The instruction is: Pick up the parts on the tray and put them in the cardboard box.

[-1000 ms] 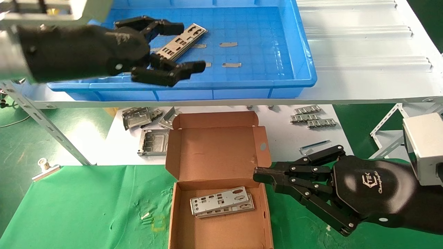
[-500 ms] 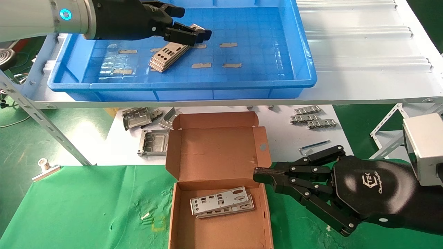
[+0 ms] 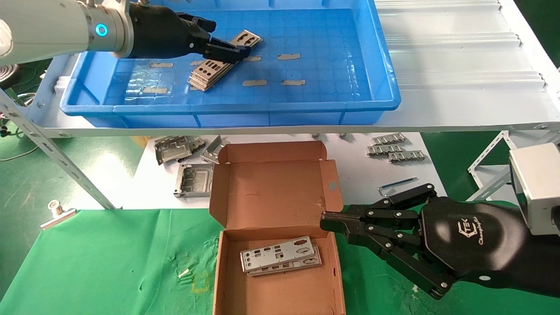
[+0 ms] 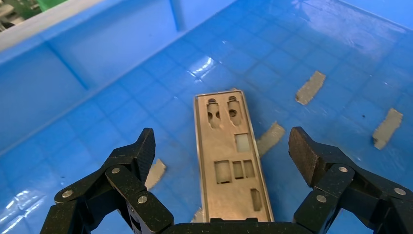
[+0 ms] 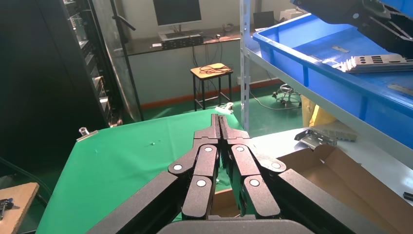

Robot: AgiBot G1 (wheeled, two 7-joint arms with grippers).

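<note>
- Black, jointed and matte, the left gripper (image 4: 221,156) is reaching into the tray (image 3: 376,70) with its fingers (image 4: 307,156) spread wide apart, one on each long side of the top plate; in the left wrist view they are touching nothing.
- We are judging this straddle as the set-up for an edge grasp: the stack of parts (image 3: 221,61) is thin and flat, offering little else to take hold of, so the pads need to close across its narrow width.
- The top plate (image 4: 234,161) is showing dull silver-grey sheet metal, long and narrow, punched with round holes at one end and rectangular windows along its length.
- The stack is lying slantwise on the tray's glossy blue gridded floor, among scraps of tan tape (image 4: 310,87).
- The right gripper (image 3: 332,223) is waiting with its fingers pressed together, holding nothing, just beside the right wall of the cardboard box (image 3: 275,197), over the green cloth (image 3: 100,262).
- The box, brown and corrugated, is standing with its lid thrown back, and delivered plates (image 3: 280,256) are already lying flat inside; we are taking the task as partly done.
</note>
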